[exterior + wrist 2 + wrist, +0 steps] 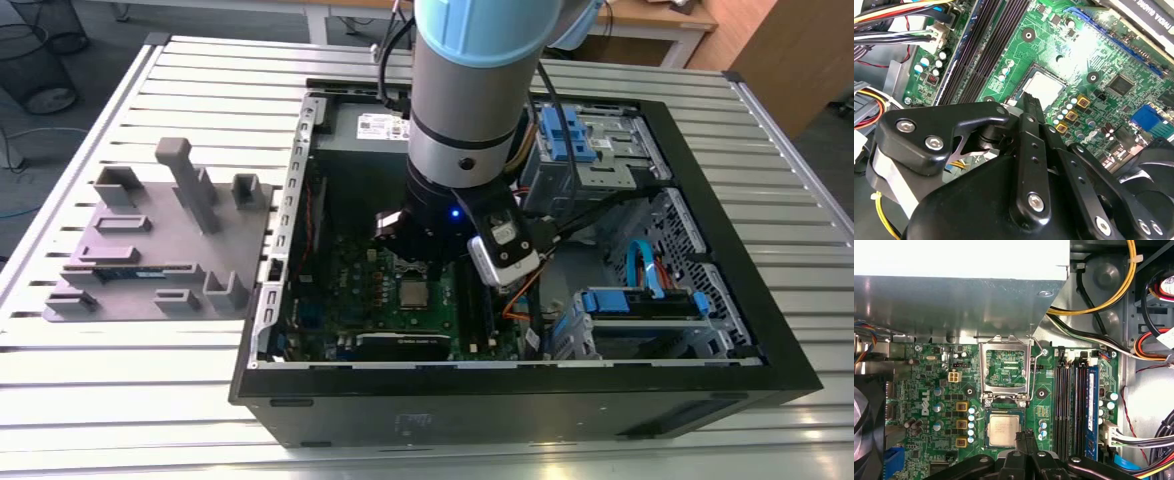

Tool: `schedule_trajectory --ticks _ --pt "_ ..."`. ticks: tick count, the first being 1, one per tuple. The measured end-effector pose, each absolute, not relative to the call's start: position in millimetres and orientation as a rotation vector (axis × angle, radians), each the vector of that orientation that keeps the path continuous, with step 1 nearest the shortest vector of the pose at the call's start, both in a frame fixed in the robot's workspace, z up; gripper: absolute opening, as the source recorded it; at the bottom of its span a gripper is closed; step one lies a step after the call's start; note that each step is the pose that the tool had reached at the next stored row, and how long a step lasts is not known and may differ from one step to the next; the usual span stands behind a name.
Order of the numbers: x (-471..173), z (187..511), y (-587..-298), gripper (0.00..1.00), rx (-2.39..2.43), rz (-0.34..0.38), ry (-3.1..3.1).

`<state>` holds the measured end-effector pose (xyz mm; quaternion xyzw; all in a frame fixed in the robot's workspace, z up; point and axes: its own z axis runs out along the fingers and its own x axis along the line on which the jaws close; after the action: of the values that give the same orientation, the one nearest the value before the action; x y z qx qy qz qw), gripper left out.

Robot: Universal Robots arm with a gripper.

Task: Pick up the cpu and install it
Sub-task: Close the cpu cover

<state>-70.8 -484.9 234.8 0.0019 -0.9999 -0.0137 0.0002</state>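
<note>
PC case (274, 300) lies open on the slatted bench (160, 380), and my arm reaches down into it. Inside the case are a green board (919, 390), a drive cage (641, 300) with blue clips towards the exterior view's right, and loose cables (1114, 295) along the case wall.

The cpu (1003, 429) lies flat in its socket on the board with its silver top up. It also shows in the second wrist view (1046, 87) and in the exterior view (415, 293). The socket frame (985, 367) is tipped up open just beside the cpu, not over it.

My gripper (1026, 436) has its fingers together with nothing between them. The tips sit at one edge of the cpu. In the second wrist view the gripper (1030, 102) is right at the chip's rim. I cannot tell whether it is touching or just above.

There are memory slots on the far side of the cpu from the heatsink area, and one of them holds a blue-labelled stick (1093, 412).

A grey tray (160, 250) sits on the bench at the exterior view's left, apart from the case. It has upright blocks and one dark stick (134, 272) lying in it.
</note>
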Motion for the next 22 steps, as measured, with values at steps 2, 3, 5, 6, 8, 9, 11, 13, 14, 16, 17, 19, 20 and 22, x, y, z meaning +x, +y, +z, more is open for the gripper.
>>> schedule_trajectory --ticks 2,3,5,6,8,9,11,13,14,16,17,19,20,22 --pt "-70.8 234.6 -484.8 0.11 0.006 -0.043 -3.141" --pt "-70.8 234.1 -484.8 0.11 0.006 -0.043 -3.141" --pt "-70.8 233.3 -484.9 0.11 0.006 -0.043 -3.141" --pt "-70.8 232.9 -484.9 0.11 0.006 -0.043 -3.141" --pt "-70.8 232.5 -484.9 0.11 0.006 -0.043 -3.141" --pt "-70.8 232.5 -484.8 0.11 0.006 -0.043 -3.141" --pt "-70.8 232.3 -484.9 0.11 0.006 -0.043 -3.141" --pt "-70.7 231.8 -484.7 0.11 0.006 -0.043 -3.141" --pt "-70.5 231.5 -484.6 0.11 0.006 -0.043 -3.141" --pt "-69.7 230.6 -484.2 0.11 0.006 -0.043 -3.141" --pt "-69.3 229.9 -484.0 0.11 0.006 -0.043 -3.141" --pt "-68.4 228.7 -483.6 0.11 0.006 -0.043 -3.141" --pt "-67.9 228.1 -483.3 0.11 0.006 -0.043 -3.141" --pt "-66.8 227.2 -482.6 0.11 0.007 -0.043 -3.141"
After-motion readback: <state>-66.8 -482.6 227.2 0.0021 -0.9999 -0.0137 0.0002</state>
